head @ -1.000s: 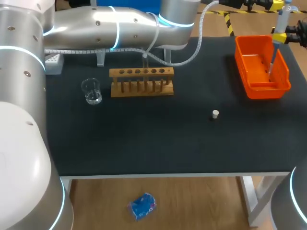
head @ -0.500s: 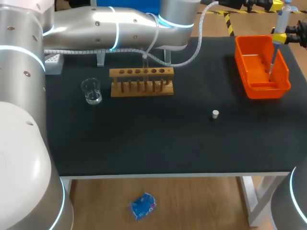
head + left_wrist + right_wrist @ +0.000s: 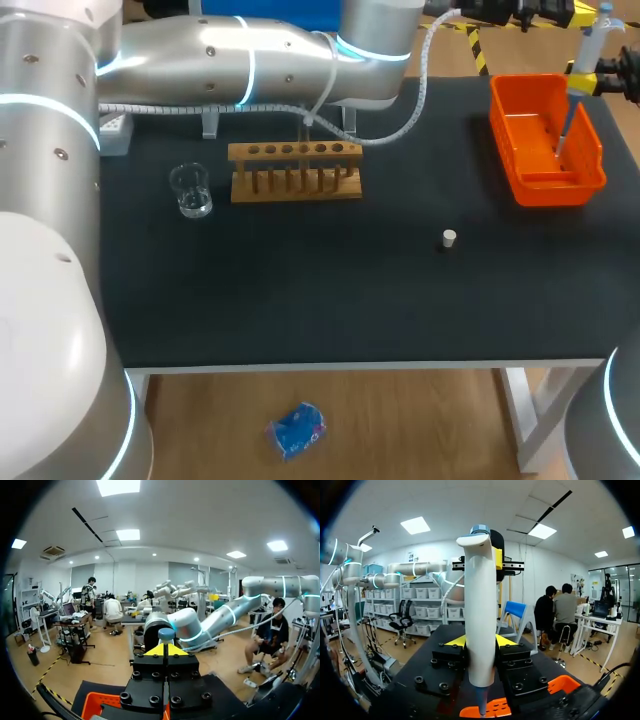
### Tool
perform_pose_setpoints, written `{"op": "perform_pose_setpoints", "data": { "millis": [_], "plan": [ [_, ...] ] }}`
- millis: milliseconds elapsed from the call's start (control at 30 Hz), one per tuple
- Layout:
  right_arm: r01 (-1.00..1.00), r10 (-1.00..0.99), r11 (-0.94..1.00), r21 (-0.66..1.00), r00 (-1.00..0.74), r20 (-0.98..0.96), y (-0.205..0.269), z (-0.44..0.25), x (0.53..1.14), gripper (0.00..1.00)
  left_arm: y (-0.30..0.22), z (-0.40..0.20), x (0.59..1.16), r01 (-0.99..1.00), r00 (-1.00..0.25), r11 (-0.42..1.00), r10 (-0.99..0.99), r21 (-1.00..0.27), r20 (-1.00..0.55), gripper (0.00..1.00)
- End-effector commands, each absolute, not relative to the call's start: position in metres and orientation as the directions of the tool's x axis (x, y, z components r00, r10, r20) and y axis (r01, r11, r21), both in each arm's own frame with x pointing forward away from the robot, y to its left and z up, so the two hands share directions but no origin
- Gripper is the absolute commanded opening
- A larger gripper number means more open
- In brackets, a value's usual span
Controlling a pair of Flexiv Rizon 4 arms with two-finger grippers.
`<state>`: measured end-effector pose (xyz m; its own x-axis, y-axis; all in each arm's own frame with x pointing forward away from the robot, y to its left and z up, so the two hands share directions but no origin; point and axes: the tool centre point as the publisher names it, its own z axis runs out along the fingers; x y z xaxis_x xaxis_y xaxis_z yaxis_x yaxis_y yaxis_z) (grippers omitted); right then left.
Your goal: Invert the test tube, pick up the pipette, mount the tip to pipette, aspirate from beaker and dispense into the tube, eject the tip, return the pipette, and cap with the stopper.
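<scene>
My right gripper (image 3: 597, 78) is shut on the white pipette (image 3: 589, 45) and holds it upright over the orange bin (image 3: 548, 187) at the table's far right. The pipette's thin lower end hangs inside the bin. From the right wrist the pipette (image 3: 480, 610) stands clamped between the fingers of my right gripper (image 3: 480, 641), with the bin (image 3: 555, 682) below. My left gripper (image 3: 165, 650) is shut and empty, its tips just short of the pipette's blue top button (image 3: 166, 634). The wooden rack (image 3: 295, 170), the glass beaker (image 3: 190, 190) and the white stopper (image 3: 449, 238) sit on the black mat.
My left arm (image 3: 250, 55) stretches across the table's far edge, above and behind the rack, to the far right corner. A white cable hangs from it near the rack. The bin stands close to the table's right edge.
My left arm has shifted slightly to the right towards the pipette's top. The pipette and my right gripper have barely moved.
</scene>
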<state>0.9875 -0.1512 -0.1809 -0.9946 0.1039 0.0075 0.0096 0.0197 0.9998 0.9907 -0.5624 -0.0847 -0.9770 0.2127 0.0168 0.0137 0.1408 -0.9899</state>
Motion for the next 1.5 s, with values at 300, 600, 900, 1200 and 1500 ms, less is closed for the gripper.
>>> {"op": "perform_pose_setpoints", "data": {
  "millis": [300,600,900,1200,1500],
  "plan": [
    [0.009,0.102,0.023,1.000,-0.995,0.007,-0.150,-0.172,0.989,0.00,-0.556,-0.082,0.993,0.042,-0.981,0.149,0.196,-0.988,-0.012,0.00],
    [0.009,0.102,0.023,1.000,-0.995,0.007,-0.150,-0.172,0.989,0.00,-0.547,-0.058,0.996,0.080,-0.980,0.230,0.195,-0.970,-0.035,0.00],
    [0.009,0.102,0.023,1.000,-0.995,0.007,-0.150,-0.172,0.989,0.00,-0.547,-0.046,1.000,0.099,-0.977,0.305,0.209,-0.947,-0.035,0.00],
    [0.009,0.102,0.023,1.000,-0.995,0.007,-0.150,-0.172,0.989,0.00,-0.548,-0.050,0.998,0.089,-0.977,0.340,0.212,-0.936,-0.016,0.00],
    [0.009,0.102,0.023,1.000,-0.995,0.007,-0.150,-0.172,0.989,0.00,-0.548,-0.064,0.996,0.060,-0.980,0.336,0.201,-0.940,0.009,0.00]
  ]
}}
